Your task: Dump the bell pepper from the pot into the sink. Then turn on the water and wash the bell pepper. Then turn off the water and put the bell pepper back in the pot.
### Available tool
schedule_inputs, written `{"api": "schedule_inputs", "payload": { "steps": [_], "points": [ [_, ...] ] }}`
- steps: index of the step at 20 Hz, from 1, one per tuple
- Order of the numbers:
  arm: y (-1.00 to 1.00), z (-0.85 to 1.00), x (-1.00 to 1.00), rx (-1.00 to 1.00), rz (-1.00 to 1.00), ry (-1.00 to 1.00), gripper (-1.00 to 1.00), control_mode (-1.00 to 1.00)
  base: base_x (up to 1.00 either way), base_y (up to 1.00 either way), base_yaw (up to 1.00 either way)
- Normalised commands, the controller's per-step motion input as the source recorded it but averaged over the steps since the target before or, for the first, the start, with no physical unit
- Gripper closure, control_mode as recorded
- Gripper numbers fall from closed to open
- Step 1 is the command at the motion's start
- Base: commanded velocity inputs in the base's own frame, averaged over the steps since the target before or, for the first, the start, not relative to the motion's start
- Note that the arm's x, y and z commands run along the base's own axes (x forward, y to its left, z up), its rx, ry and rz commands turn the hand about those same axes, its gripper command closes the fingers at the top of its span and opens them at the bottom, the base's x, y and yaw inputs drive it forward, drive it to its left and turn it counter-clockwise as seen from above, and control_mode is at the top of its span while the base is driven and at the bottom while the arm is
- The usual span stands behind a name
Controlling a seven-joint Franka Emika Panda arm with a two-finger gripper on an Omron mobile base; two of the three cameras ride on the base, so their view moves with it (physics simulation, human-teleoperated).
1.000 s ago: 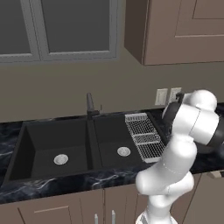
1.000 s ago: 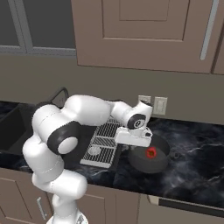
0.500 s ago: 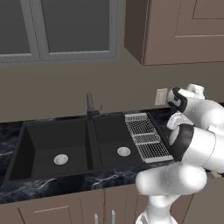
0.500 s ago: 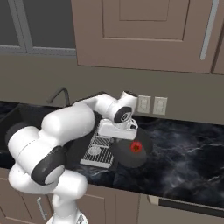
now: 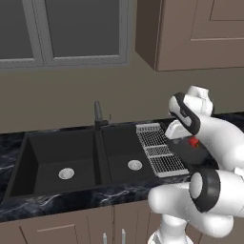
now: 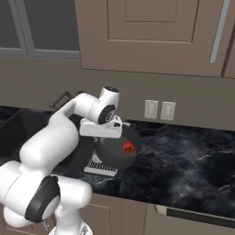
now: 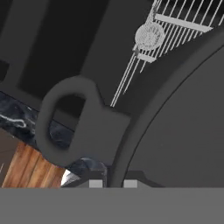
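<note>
My gripper point(image 6: 103, 135) is shut on the rim of the dark round pot point(image 6: 114, 148), next to its loop handle point(image 7: 65, 127). In the hand view my gripper point(image 7: 113, 183) sits at the bottom edge, against that rim. The pot hangs tilted above the counter, over the right end of the silver wire rack point(image 5: 159, 150). The small red bell pepper point(image 6: 127, 147) lies inside the pot, and the bell pepper point(image 5: 193, 141) peeks out beside my forearm. The black double sink point(image 5: 47, 152) lies to the left, a silver drain point(image 5: 135, 165) in its right basin.
A dark faucet point(image 5: 97, 116) stands behind the sink's divider. Two wall outlets point(image 6: 159, 110) sit on the backsplash behind the pot. Dark marble counter point(image 6: 193, 160) stretches to the right. Below the hand, a drain point(image 7: 149, 36) shows through the rack wires.
The arm has swung left with the pot, lifting it off the counter and carrying it over the wire rack towards the sink. The pepper has stayed inside.
</note>
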Motion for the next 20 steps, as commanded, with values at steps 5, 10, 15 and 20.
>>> {"api": "schedule_inputs", "payload": {
  "steps": [5, 10, 15, 20],
  "points": [
    [0.88, 0.38, 0.0, 0.0, 0.05, 0.0, 1.0, -1.0, 0.0, 0.0, 0.0],
    [0.97, 0.44, 0.0, 0.0, 0.07, 0.0, 1.0, -1.0, 0.0, 0.0, 0.0],
    [0.94, 0.42, 0.0, 0.0, 0.08, 0.01, 1.0, -1.0, 0.0, 0.0, 0.0],
    [0.92, 0.26, -0.12, 0.0, 0.07, 0.05, 1.0, -1.0, 0.0, 0.0, 0.0]
  ]
}}
